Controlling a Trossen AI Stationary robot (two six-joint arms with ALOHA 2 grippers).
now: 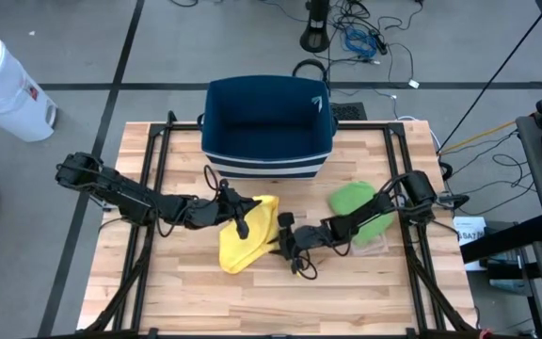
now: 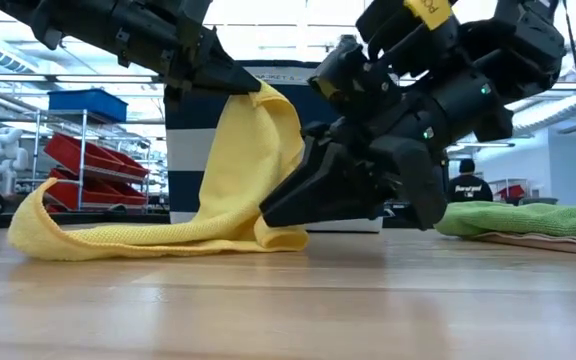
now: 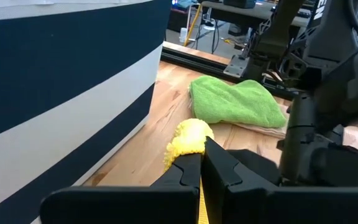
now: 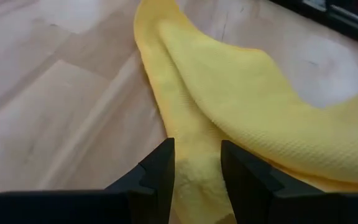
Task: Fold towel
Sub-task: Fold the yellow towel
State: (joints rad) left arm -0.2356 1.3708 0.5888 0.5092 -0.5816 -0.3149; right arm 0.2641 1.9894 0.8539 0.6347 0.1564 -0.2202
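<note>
A yellow towel [image 1: 247, 240] lies mid-table, one part raised and its lower folds [image 2: 118, 238] on the wood. My left gripper [image 1: 241, 219] reaches in from the table's left and is shut on the raised part. My right gripper [image 1: 286, 243] comes from the table's right, low at the towel's right side, with a thick fold of the towel between its fingers [image 4: 163, 171]. My left gripper pinches a bunched bit of the towel's edge [image 3: 188, 140] between its two fingers; a yellow tuft sticks out past the tips. The fingers come from the table's left, nearly level. The towel [image 2: 243, 150] hangs below them, its lower part on the table. My right gripper has a rolled fold of the towel [image 4: 194, 149] between its two fingers, filling the gap. The fingers come from the table's right, slanting down, with the tips [image 2: 273, 212] at table height. The fold runs along the fingers and lies on the table.
A navy and white striped basket [image 1: 266, 127] stands at the far middle of the table. A green towel [image 1: 358, 202] lies on a flat stack at the right, close behind my right arm. Bare wood stretches along the near edge.
</note>
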